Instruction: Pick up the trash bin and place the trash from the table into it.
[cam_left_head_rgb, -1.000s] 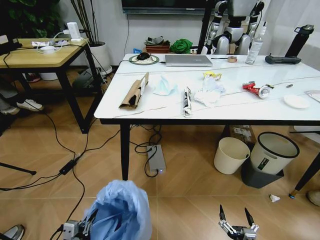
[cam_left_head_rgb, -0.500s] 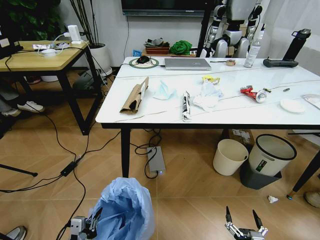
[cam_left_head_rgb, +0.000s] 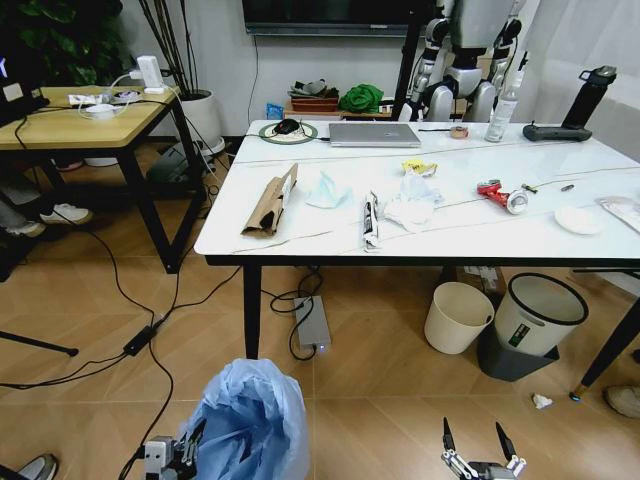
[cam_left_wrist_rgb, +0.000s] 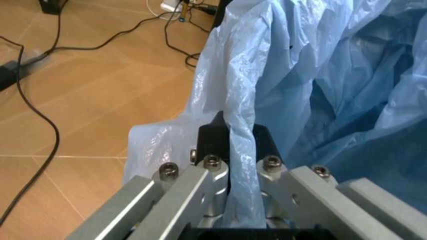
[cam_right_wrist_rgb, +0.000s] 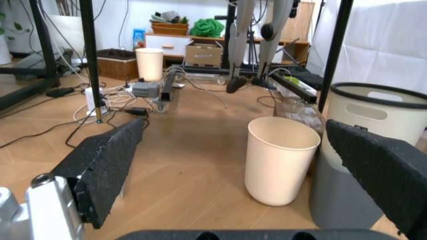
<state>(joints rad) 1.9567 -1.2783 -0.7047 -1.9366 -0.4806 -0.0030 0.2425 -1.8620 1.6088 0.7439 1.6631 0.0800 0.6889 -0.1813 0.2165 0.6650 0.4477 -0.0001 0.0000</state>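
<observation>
A wood-look floor strewn with black cables runs under a wooden desk (cam_left_head_rgb: 75, 112) at the left and the marble-topped table (cam_left_head_rgb: 470, 236) in the middle. On the table, left to right, lies the trash — a cardboard strip (cam_left_head_rgb: 271, 199), a pale blue mask (cam_left_head_rgb: 326, 189), one dark wrapper (cam_left_head_rgb: 370, 219), crumpled tissues (cam_left_head_rgb: 412, 203), a yellow roll (cam_left_head_rgb: 418, 166) and a red-white can (cam_left_head_rgb: 497, 192). Two bins stand beneath its right end: a cream bin (cam_left_head_rgb: 457, 316) and a grey bin (cam_left_head_rgb: 532, 322).

Low at the left, the left gripper (cam_left_head_rgb: 186, 449) holds the trash bin (cam_left_head_rgb: 249, 415) off to the table's near side. The left wrist view shows its black fingertips (cam_left_wrist_rgb: 212, 141) pinching a fold of the blue liner. The right gripper (cam_left_head_rgb: 478, 442) hangs spread wide — its pads (cam_right_wrist_rgb: 108, 165) frame the cream bin.
</observation>
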